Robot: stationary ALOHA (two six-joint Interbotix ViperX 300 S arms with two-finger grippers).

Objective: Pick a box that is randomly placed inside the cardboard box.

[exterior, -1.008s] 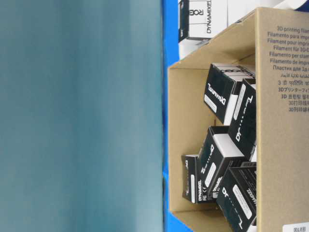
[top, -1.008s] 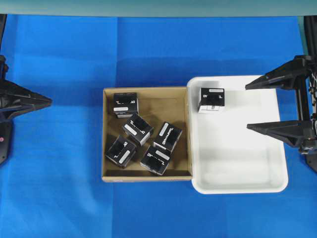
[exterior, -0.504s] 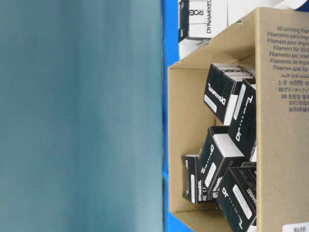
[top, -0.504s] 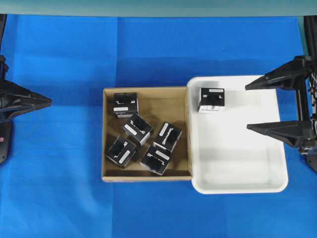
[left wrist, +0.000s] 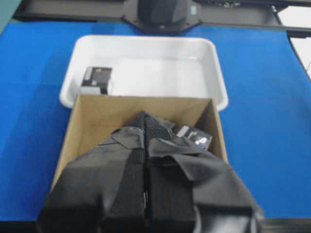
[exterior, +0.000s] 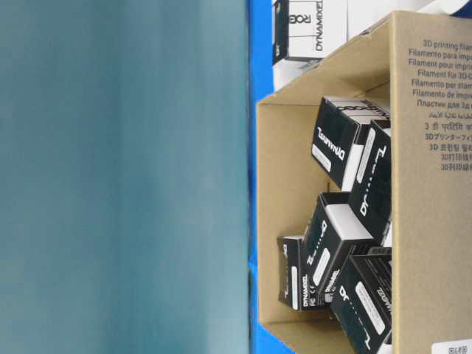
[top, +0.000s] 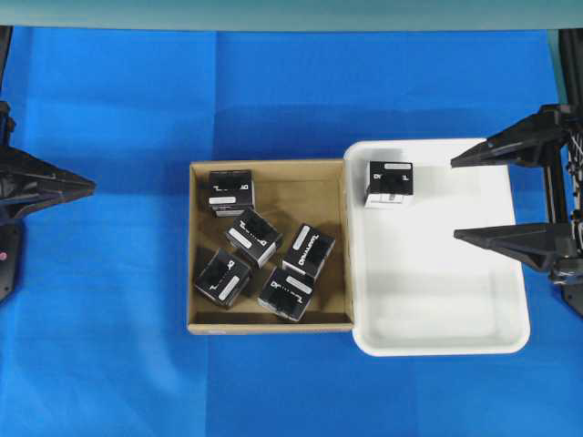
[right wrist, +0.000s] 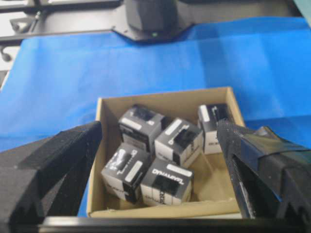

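- The cardboard box sits on the blue cloth, its right wall touching the left rim of the white tray; printed text runs along its outer wall in the table-level view
- 5 black cartons lie inside it at mixed angles; 1 carton rests in the far-left corner, another lies just below it, a 3rd sits toward the right wall, and 2 more lie along the near wall
- A 6th carton stands alone in the far-left corner of the tray, label side up
- The right gripper hovers over the tray's right side, its fingers spread wide with nothing between them; it is well apart from every carton
- The left gripper is parked at the left edge, well apart from the cardboard box; its fingers are pressed together, empty, as the left wrist view shows
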